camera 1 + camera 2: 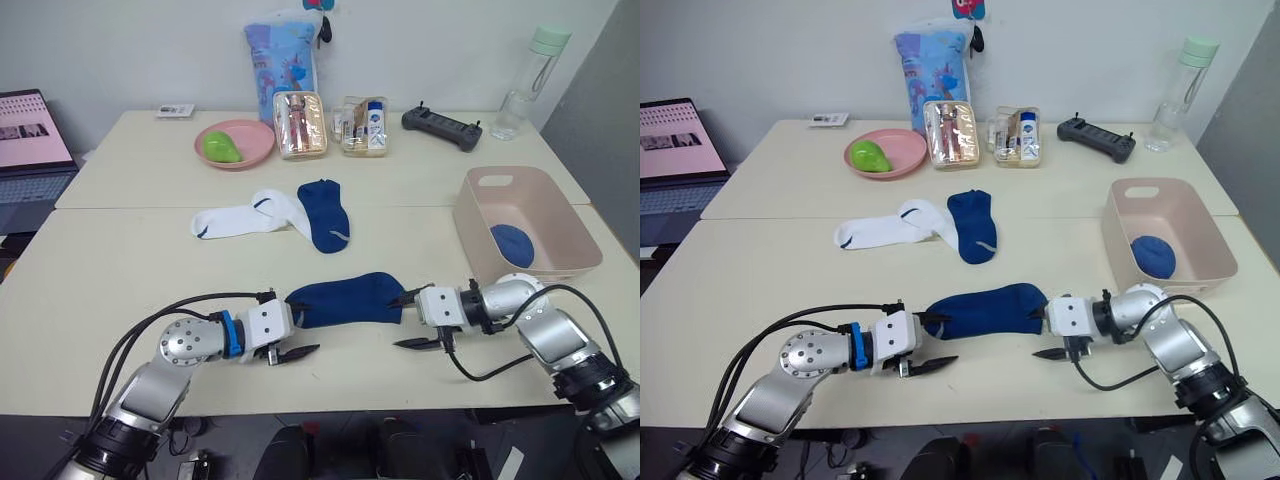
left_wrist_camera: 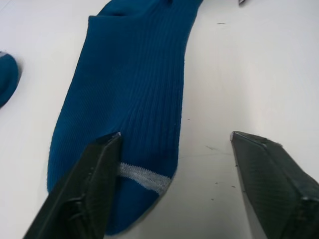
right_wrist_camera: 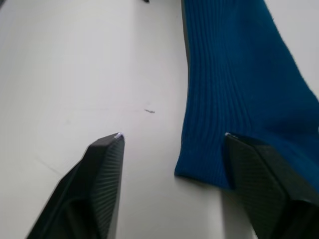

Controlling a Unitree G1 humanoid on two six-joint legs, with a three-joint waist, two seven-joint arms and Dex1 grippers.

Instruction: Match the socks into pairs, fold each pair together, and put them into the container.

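Your left end effector point(image 1: 296, 324) stood with its fingers apart at one end of a dark blue sock point(image 1: 345, 299), and your right end effector point(image 1: 409, 318) stood likewise spread at the other end. The sock lay flat on the worktop point(image 1: 120, 290) with its long axis running across you, from one end effector to the other, so each arm was about equally near its own end. In the wrist views, one finger of each end effector sat over the sock's edge while the other finger stood on bare worktop beside it; neither had closed on the fabric. Whether that sock was one layer or a stacked pair, you could not tell.

Farther back lay a white sock point(image 1: 240, 217) touching another dark blue sock point(image 1: 325, 213); the white one looked like two overlapped, but that stayed unclear. To your right stood the pale pink tub point(image 1: 563, 218), a dark blue bundle point(image 1: 513, 245) already inside it, partly cut off by the near wall.
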